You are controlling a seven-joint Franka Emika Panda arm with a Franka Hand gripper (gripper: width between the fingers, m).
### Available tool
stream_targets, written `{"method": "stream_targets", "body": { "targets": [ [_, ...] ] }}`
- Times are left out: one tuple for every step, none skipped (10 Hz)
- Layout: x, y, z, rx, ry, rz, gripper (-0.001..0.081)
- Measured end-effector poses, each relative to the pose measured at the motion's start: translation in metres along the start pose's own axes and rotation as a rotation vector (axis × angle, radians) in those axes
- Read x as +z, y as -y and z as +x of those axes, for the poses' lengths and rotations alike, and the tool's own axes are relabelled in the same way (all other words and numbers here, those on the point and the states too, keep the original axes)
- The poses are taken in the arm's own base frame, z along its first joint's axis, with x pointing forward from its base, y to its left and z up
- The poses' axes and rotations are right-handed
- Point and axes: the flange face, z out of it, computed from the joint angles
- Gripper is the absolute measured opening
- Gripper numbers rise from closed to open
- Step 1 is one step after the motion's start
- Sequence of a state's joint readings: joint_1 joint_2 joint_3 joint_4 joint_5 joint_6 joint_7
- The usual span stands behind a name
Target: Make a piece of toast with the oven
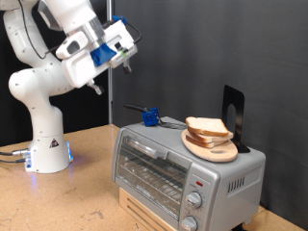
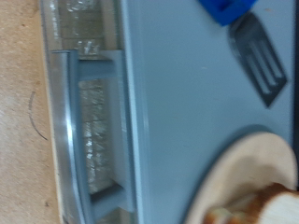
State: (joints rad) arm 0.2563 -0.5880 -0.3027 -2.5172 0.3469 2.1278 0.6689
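Note:
The silver toaster oven [image 1: 178, 166] stands on a wooden box, its glass door shut and the wire rack showing behind it. Its top [image 2: 177, 112] and door handle [image 2: 65, 131] fill the wrist view. Pale bread slices with brown crust [image 1: 208, 128] lie stacked on a round wooden board [image 1: 214, 149] on the oven's top. A corner of bread [image 2: 271, 201] on the board [image 2: 238, 177] shows in the wrist view. My gripper [image 1: 126, 58] hangs in the air above and to the exterior view's left of the oven, holding nothing. Its fingers do not show in the wrist view.
A spatula with a blue block on its black handle [image 1: 149, 117] lies on the oven's top behind the board; it also shows in the wrist view [image 2: 257, 61]. A black upright stand [image 1: 234, 114] rises behind the bread. The robot's base [image 1: 48, 154] stands on the wooden table at the exterior view's left.

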Motion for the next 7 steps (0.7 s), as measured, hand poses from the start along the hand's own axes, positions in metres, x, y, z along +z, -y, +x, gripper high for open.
{"method": "stream_targets", "body": {
  "targets": [
    [0.015, -0.004, 0.004, 0.0, -0.011, -0.028, 0.0808],
    [0.03, -0.008, 0.008, 0.0, -0.025, -0.045, 0.0808],
    [0.043, -0.01, 0.012, -0.002, -0.037, -0.054, 0.0808],
    [0.053, -0.011, 0.015, 0.0, -0.048, -0.061, 0.0808],
    [0.061, -0.012, 0.016, 0.003, -0.049, -0.073, 0.0808],
    [0.064, -0.012, 0.018, 0.005, -0.048, -0.081, 0.0808],
    [0.064, -0.012, 0.018, 0.005, -0.047, -0.081, 0.0808]
  ]
}}
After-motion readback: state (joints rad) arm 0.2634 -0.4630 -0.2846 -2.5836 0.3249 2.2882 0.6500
